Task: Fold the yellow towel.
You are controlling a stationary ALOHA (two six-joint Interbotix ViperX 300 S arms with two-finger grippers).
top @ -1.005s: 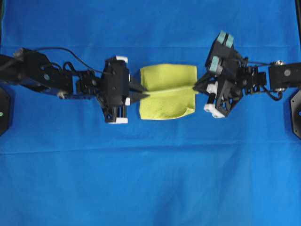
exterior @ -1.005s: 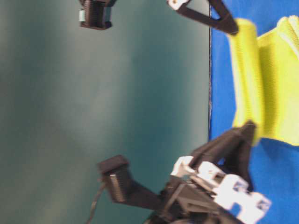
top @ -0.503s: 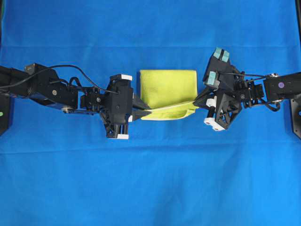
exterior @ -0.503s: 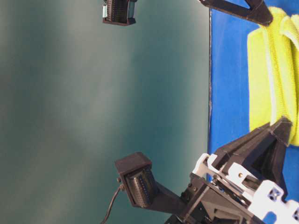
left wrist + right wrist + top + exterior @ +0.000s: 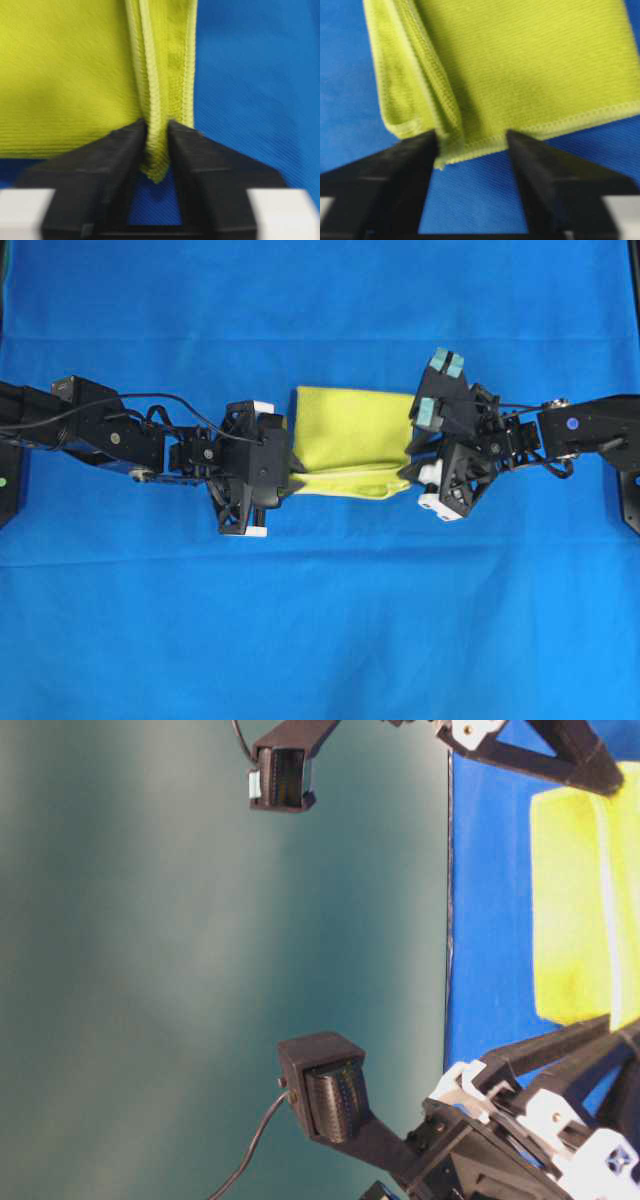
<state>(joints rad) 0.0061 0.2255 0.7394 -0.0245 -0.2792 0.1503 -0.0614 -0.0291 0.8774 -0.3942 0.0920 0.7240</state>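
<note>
The yellow towel [image 5: 352, 439] lies folded over on the blue cloth [image 5: 320, 620] that covers the surface, a little toward the far edge from the middle, between the two arms. Its near edge is a bunched double layer with the lighter stitched hem showing, while the far part lies flat and smooth. The left claw [image 5: 156, 150] sits at the towel's near left corner; in the left wrist view its two black fingers [image 5: 107, 157] stand narrowly apart with the folded hem hanging between them, close to both inner faces, and whether they press on it I cannot tell. The right claw [image 5: 472, 150] sits at the towel's near right corner with its fingers [image 5: 540, 165] spread wide, a stretch of blue cloth visible between them and the towel's corner lying just ahead of the gap, near the inner face of the finger on the view's left and not gripped. In the overhead view the left arm [image 5: 110, 430] reaches in from the left edge of the surface and the right arm [image 5: 560, 430] from the right edge, both claws low over the cloth and pointing at each other across the towel. In the table-level view the towel [image 5: 575, 910] appears as a flat yellow slab against the blue, with black claw parts at either end
</note>
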